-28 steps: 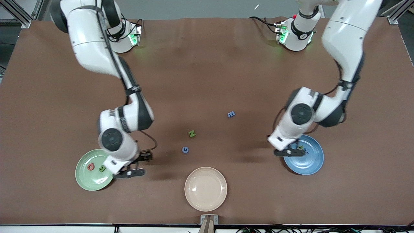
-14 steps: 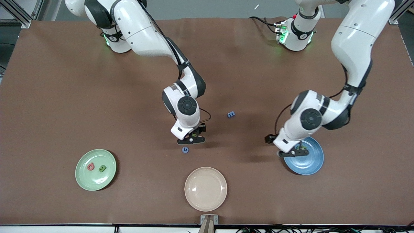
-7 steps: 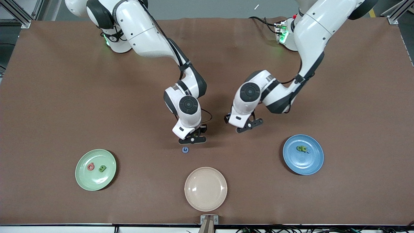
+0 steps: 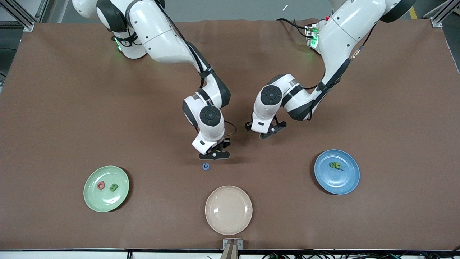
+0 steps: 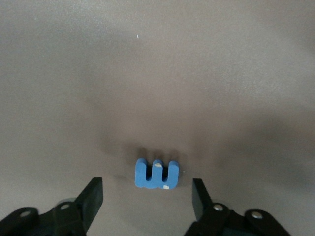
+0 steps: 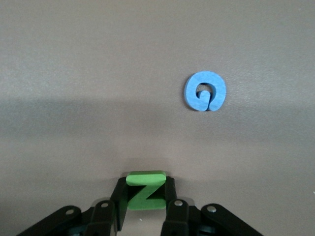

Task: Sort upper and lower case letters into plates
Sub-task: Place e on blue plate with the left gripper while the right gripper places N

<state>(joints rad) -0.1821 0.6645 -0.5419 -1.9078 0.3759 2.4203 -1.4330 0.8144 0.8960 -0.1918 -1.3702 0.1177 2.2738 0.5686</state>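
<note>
My right gripper (image 6: 145, 196) is clamped on the green N (image 6: 144, 190), a chunky matte foam block held flat, just above the brown tabletop (image 4: 72, 108). The round blue G (image 6: 205, 91) lies flat nearer the front camera. My left gripper (image 5: 146, 196) stands wide around the blue m (image 5: 156, 174), fingers apart from it; its long axis runs between the fingers, legs pointing away from the gripper.

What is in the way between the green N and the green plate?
Nothing visible. The right gripper pinches the green N; only bare brown table lies between it and the green plate. The blue G sits off that path.
</note>
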